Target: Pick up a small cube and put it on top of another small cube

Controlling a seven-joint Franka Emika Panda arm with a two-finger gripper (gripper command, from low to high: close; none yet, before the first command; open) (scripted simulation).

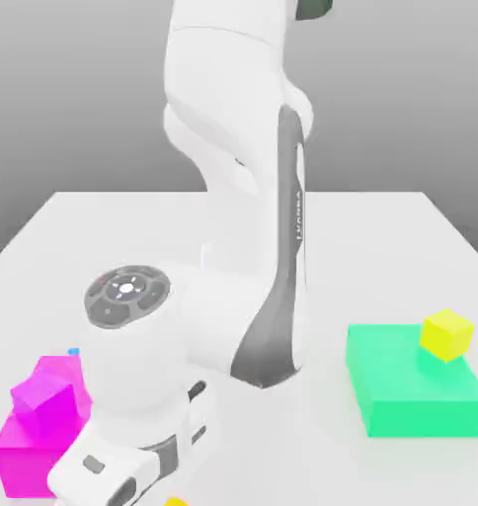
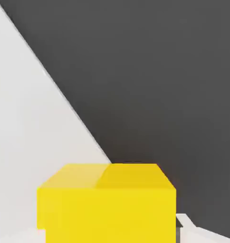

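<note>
I have the end effector [image 2: 111, 231] pinching the small golden-yellow cube [image 2: 110, 213], its jaws closed on either side of it. In the exterior view the cube is a sliver of yellow-orange at the near edge, left of centre by the exterior view's left, just beside the hand of the white arm [image 1: 228, 89].

It has no long axis that I can make out; its visible sides look about even. In my hand view one flat face sits square to the camera, its edges in line with the hand and not twisted in the grip. Which way it points across the surface [image 1: 332, 247] I can't quite tell, with so little of it showing from outside.

The pale lemon-yellow cube [image 1: 446, 335] sits at the exterior view's right, on the far right part of the big green block [image 1: 411, 380]. It is turned, one upright edge towards me, so its sides run askew to the block's. At the exterior view's left, a purple cube [image 1: 43, 400] stands on a magenta block [image 1: 31, 460], with a bit of blue [image 1: 74, 352] just beyond.
</note>
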